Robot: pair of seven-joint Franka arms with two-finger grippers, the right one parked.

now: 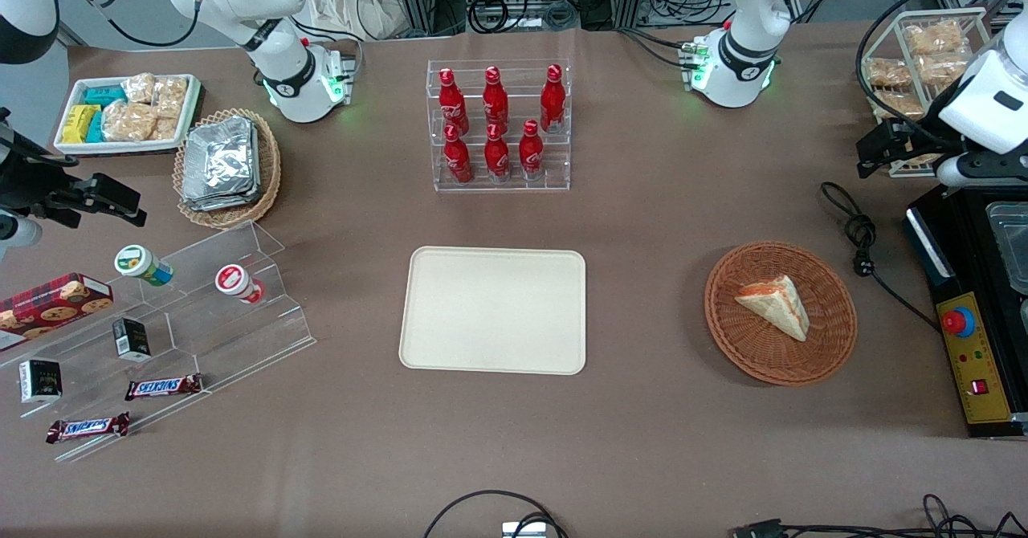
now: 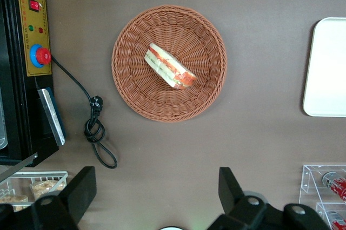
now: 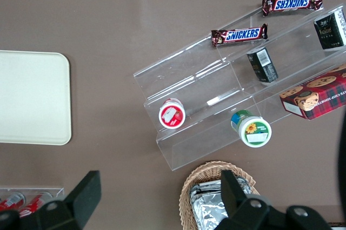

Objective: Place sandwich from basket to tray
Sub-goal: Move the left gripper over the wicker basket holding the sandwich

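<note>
- Nearest the front camera among the task's things, the cream tray (image 1: 493,310) lies flat at the middle of the table with nothing on it; one bare rounded edge of it also shows in the left wrist view (image 2: 326,68).
- Round and reddish-brown, the wicker basket (image 1: 827,348) sits level with the tray, well apart from it toward the working arm's end of the table.
- Sandwich (image 1: 776,303): a pale triangular wedge with a red-orange filling edge, lying in the middle of the basket on its side, untouched.
- Black power cord (image 1: 861,241) coils on the table just beside the basket, a little farther from the camera.
- Left gripper (image 2: 154,189) hangs high above the table, farther from the front camera than the basket, looking straight down; its two fingers (image 2: 81,187) stand wide apart and hold nothing.
- Farthest off, the rack of red cola bottles (image 1: 498,124) stands clear of the route between basket and tray.
- By my judgement nothing of the task is done: descent, grasp, lift, carry to the tray and release all remain.
</note>
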